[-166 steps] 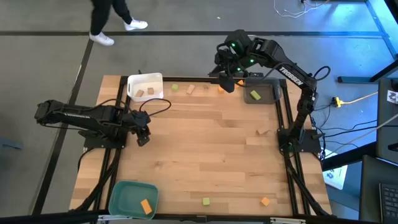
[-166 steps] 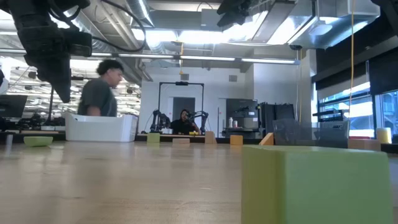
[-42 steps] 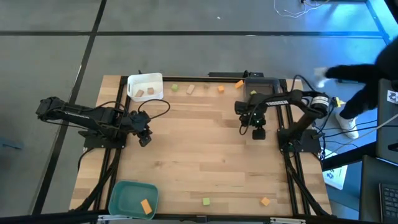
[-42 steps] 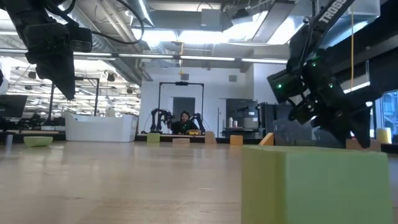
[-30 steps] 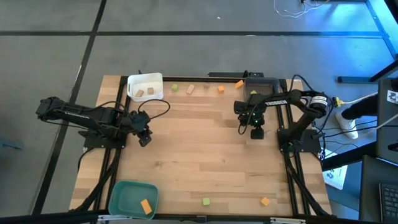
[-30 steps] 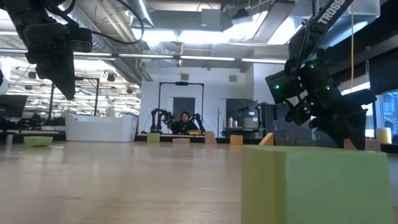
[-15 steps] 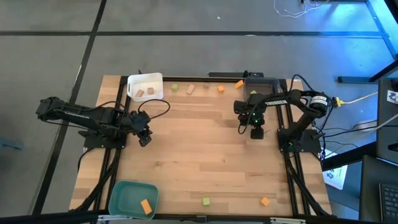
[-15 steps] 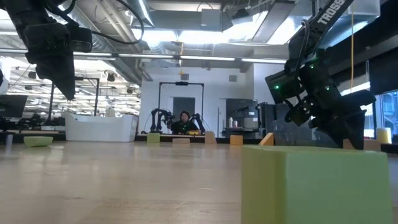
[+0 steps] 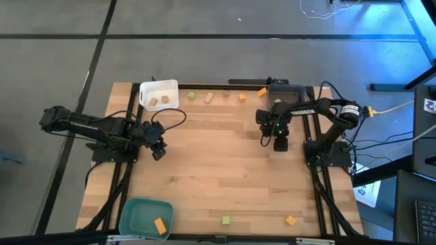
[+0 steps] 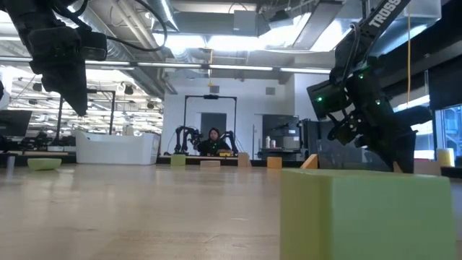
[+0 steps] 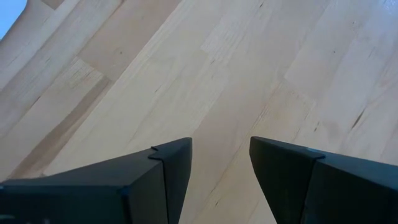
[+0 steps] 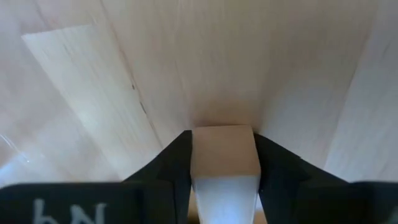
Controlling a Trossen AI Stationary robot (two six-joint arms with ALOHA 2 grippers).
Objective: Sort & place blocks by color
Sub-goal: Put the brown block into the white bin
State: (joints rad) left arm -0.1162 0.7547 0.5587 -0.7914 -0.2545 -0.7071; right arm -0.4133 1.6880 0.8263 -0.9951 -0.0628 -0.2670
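Gripping a tan block [image 12: 224, 149] against the table [image 9: 218, 184], right jaws clenched; left jaws released, empty

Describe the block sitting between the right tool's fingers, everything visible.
The small tan wooden cube looks like plain pale wood with smooth faces and crisp edges, unmarked. It sits squarely between the right tool's two dark fingers, which press on its opposite sides. It is at the light wooden tabletop; whether it is lifted cannot be told. From above, the tool covers it, on the table's right side near the grey tray.
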